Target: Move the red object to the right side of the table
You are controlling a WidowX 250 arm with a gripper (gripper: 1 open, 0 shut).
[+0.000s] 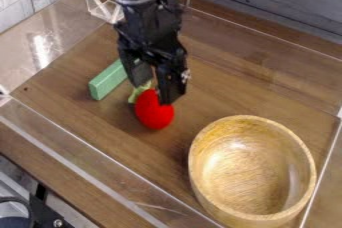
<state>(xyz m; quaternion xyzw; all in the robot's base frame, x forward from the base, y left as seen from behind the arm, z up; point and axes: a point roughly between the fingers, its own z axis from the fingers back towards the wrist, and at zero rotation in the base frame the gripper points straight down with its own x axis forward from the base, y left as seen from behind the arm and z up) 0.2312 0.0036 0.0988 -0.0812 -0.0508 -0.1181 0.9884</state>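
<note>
End effector (156, 94) hanging spread just above the red object (154, 113), gripping nothing.
Red object sitting mid-table (254, 82), left of the bowl (251, 167); looking light, hard, glossy-slippery — pinching the round body beats the stem.

Count, single camera view.

Red toy fruit with green leafy top (155, 113): 1, near centre of the table.

Light green rectangular block (107, 78): 1, at about 10 o'clock from the fruit.

Round light wooden bowl (251, 167): 1, at about 4 o'clock from the fruit.

Dark wood-grain table (247, 82): 1.

Low clear acrylic walls (80, 153): edging seen along the near, left and far sides; right side runs to the frame edge, so total not settled.

Robot arm: 1, bearing 1 black gripper (155, 85) with 2 fingers.
</note>
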